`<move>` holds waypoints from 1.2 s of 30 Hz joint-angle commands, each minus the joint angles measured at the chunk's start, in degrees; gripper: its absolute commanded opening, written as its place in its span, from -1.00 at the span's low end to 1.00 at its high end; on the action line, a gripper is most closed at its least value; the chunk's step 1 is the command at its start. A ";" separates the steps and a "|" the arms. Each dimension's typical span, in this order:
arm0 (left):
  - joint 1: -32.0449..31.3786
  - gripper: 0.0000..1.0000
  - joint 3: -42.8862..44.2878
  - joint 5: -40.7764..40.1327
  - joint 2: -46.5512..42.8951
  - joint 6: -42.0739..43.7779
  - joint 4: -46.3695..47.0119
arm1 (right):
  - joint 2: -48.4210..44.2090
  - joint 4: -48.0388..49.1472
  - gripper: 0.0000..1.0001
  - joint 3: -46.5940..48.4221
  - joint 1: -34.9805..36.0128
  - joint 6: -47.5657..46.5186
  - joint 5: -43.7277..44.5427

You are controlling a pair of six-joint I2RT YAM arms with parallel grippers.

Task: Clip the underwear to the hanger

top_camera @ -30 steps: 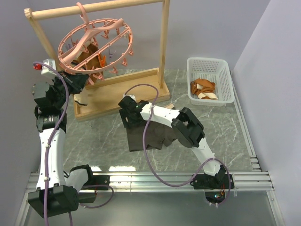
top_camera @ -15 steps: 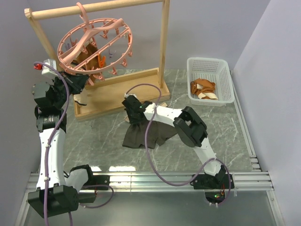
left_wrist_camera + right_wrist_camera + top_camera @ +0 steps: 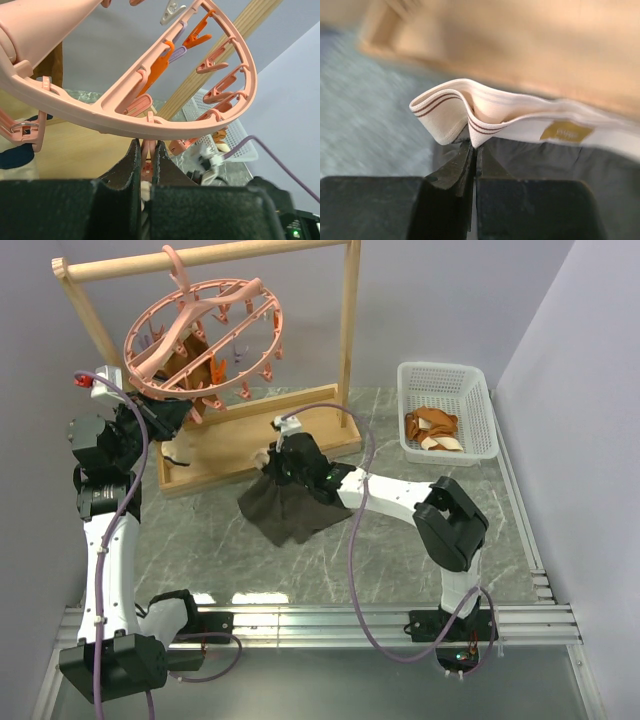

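Observation:
The salmon-pink hanger (image 3: 205, 335) hangs tilted from the wooden rack's top bar. My left gripper (image 3: 183, 410) is just under its near rim. In the left wrist view the hanger ring (image 3: 150, 122) arcs overhead, and my left gripper (image 3: 148, 150) is shut on a pink clip (image 3: 147, 156) hanging from it. The dark underwear (image 3: 288, 510) hangs bunched from my right gripper (image 3: 270, 462), close to the rack's base board. In the right wrist view my right gripper (image 3: 475, 147) is shut on the folded pale waistband (image 3: 520, 117), with dark fabric (image 3: 545, 155) below.
The wooden frame rack (image 3: 350, 340) stands at the back on a flat base board (image 3: 240, 445). Brown cloth (image 3: 185, 360) hangs under the hanger. A white basket (image 3: 480, 390) with orange-and-cream garments (image 3: 432, 428) sits at the back right.
My right gripper has shut on the underwear, gathered it off the table and carried it left and back toward the rack. The left arm and hanger have barely moved.

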 commanded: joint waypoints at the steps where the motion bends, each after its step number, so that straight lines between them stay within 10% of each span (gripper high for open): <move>1: -0.03 -0.99 -1.78 4.83 -0.75 -0.52 -5.09 | -3.43 12.39 -1.00 0.37 0.70 -1.86 1.11; 36: -0.03 -0.99 -2.40 10.54 2.24 4.31 -7.90 | 3.16 8.45 -1.00 21.30 7.29 -13.38 3.93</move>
